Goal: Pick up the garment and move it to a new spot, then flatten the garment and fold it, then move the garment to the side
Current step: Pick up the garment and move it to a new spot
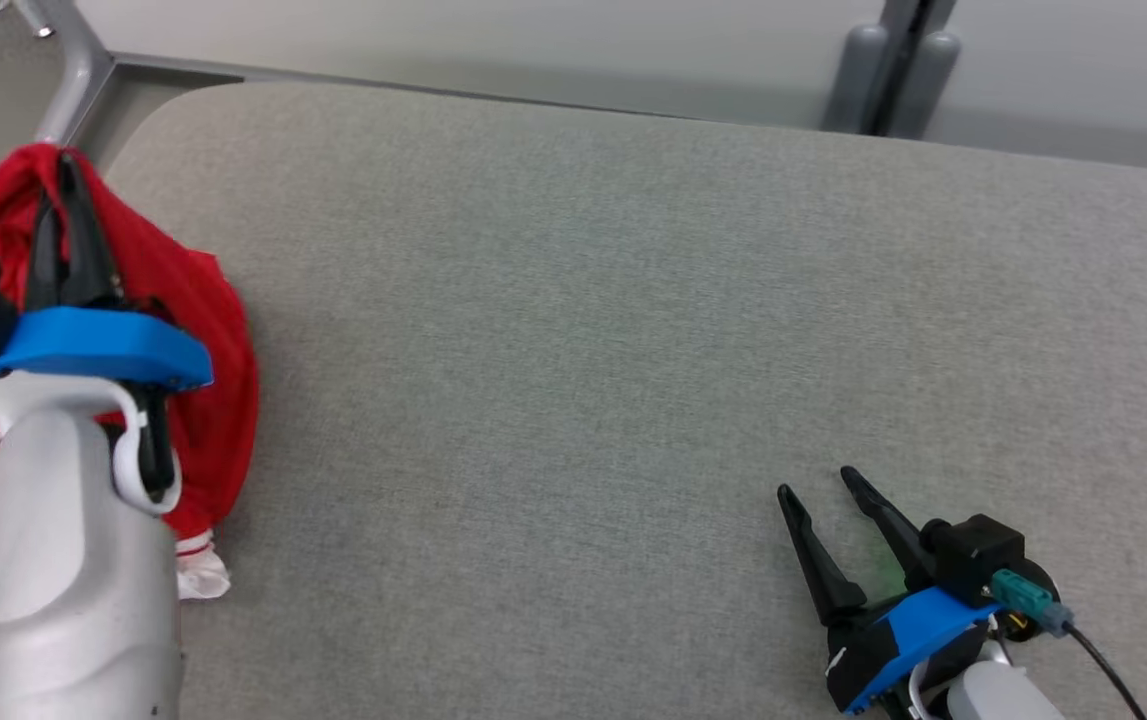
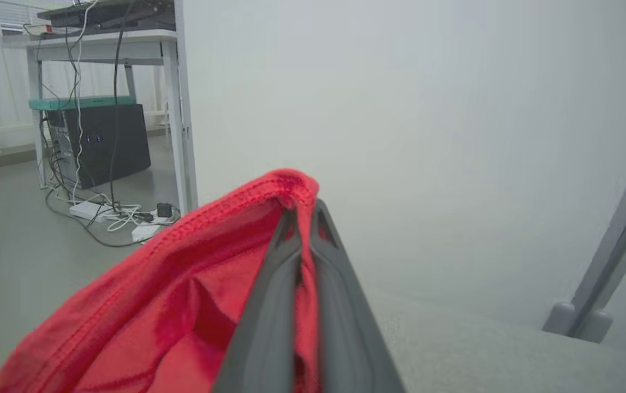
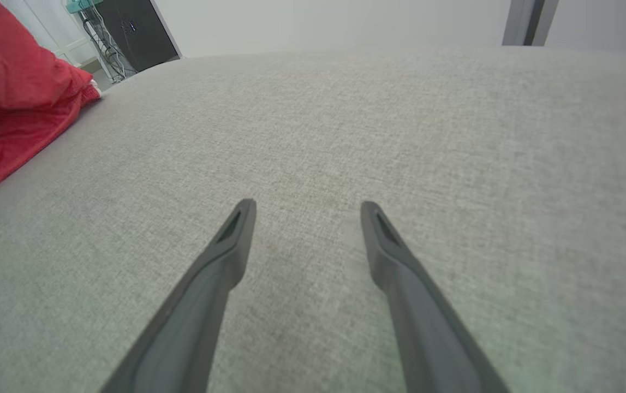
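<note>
The garment (image 1: 203, 340) is red cloth with white trim, bunched at the left edge of the grey table (image 1: 633, 330). My left gripper (image 1: 68, 175) is shut on a fold of it, and the cloth drapes down over the fingers. In the left wrist view the red hem (image 2: 269, 191) is pinched between the two dark fingers of the left gripper (image 2: 304, 210). My right gripper (image 1: 818, 485) hovers open over the table at the lower right, far from the garment. The right wrist view shows the right gripper (image 3: 307, 204) spread apart over bare fabric, with the garment (image 3: 12, 98) at its far left.
Metal frame legs (image 1: 73, 70) and a grey post (image 1: 893, 70) stand behind the table's rounded far edge. In the left wrist view a desk with a dark computer case (image 2: 100, 142) and loose cables (image 2: 105, 213) on the floor lies beyond the table.
</note>
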`<state>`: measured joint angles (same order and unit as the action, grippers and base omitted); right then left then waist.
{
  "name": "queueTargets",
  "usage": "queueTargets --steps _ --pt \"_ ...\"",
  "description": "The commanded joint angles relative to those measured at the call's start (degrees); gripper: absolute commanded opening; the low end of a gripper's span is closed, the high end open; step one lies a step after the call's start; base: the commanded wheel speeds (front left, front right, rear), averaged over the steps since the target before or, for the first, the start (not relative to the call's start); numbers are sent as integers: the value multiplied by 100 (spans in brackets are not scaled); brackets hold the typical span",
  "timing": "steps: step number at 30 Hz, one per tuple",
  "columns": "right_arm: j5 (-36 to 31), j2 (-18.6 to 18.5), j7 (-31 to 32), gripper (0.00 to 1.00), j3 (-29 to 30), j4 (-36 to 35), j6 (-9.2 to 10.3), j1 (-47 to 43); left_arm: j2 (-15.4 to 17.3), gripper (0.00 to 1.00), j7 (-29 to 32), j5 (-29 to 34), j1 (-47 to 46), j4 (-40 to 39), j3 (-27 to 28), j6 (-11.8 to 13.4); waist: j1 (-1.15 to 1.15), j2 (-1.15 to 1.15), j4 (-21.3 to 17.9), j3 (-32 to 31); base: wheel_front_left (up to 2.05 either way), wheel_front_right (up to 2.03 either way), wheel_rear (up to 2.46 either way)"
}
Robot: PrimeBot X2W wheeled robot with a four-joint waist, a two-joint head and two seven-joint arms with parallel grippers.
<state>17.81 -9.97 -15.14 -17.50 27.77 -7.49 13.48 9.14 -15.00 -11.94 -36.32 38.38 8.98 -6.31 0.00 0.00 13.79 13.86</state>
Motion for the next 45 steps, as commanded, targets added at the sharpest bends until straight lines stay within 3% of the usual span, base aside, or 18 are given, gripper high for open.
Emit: queueTargets --steps 1,9,15,21,22,23,25,30,33,38,39,45 --pt "43 61 0 100 -10 9 -1 -15 -191 0 -22 104 -24 -443 -189 -51 0 0 -302 -171 0 0 0" --pt "67 284 0 100 -104 50 -1 152 -573 0 -27 42 -19 -1317 -1369 -124 0 0 -1574 -302 0 0 0" --pt "194 355 -1 100 -29 102 -1 251 -623 0 -27 -773 5 -1468 -2760 -123 0 0 -2443 -234 0 0 0" --pt "243 406 0 100 -8 113 -1 248 -610 0 -28 -1632 133 -1601 -4224 280 0 0 -2889 -178 0 0 0" --pt "246 412 0 100 -12 110 -1 237 -605 32 -27 -1712 154 -1565 -4365 382 0 0 -2912 -171 0 0 0" --pt "249 417 0 100 0 113 -1 222 -607 98 -27 -1753 176 -1527 -4460 495 0 0 -2924 -163 0 0 0" --pt "355 453 0 100 140 134 -1 181 -604 100 -24 -1827 259 -1357 -4598 722 0 0 -2906 -147 0 0 0" --pt "330 463 0 100 297 107 -1 199 -613 100 -23 -1850 364 -1117 -4522 961 0 0 -2772 -129 0 0 0" --pt "298 456 0 100 411 34 -1 238 -615 100 -22 -1665 581 -1069 -4186 1083 0 0 -2624 -158 0 0 0" --pt "186 454 0 100 579 -93 -1 166 -562 100 -22 -1134 1240 -1227 -3231 1200 0 0 -2374 -302 0 0 0" --pt "125 447 0 100 621 -136 -1 85 -536 100 -22 -922 1614 -1329 -2861 1181 0 0 -2272 -401 0 0 0" --pt "-20 452 0 100 823 -222 -1 -210 -552 100 -23 -451 2708 -1671 -1899 1166 0 0 -1951 -772 0 0 0"
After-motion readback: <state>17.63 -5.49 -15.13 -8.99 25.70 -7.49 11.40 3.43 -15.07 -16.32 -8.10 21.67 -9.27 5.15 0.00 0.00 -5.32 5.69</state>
